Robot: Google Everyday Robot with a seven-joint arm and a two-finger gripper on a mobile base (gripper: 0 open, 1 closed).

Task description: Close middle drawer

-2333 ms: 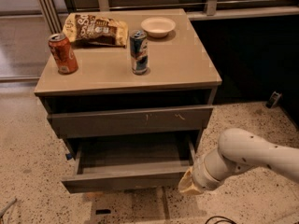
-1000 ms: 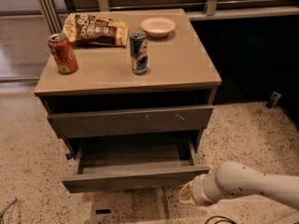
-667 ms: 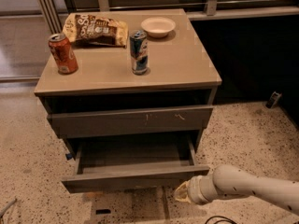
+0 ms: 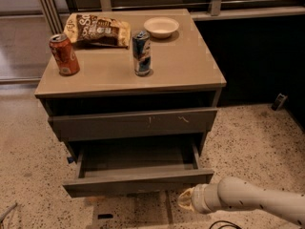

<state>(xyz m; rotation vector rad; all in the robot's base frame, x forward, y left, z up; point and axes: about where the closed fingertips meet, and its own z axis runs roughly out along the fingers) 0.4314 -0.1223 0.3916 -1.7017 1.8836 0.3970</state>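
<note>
The middle drawer (image 4: 138, 182) stands pulled well out of the desk (image 4: 186, 66), below the drawer front with pale scratches (image 4: 133, 123), and you look down into its dark tray. Your tool (image 4: 187, 200) hangs low over the speckled floor (image 4: 248, 142), just below the drawer's front near its right end. It is shut, but you cannot tell whether it touches the wood or whether it has hold of anything. On the desk top stand a red can (image 4: 64, 55) and a blue can (image 4: 142, 53), with a snack bag (image 4: 97, 30) and a pale bowl (image 4: 161, 26) behind them.
</note>
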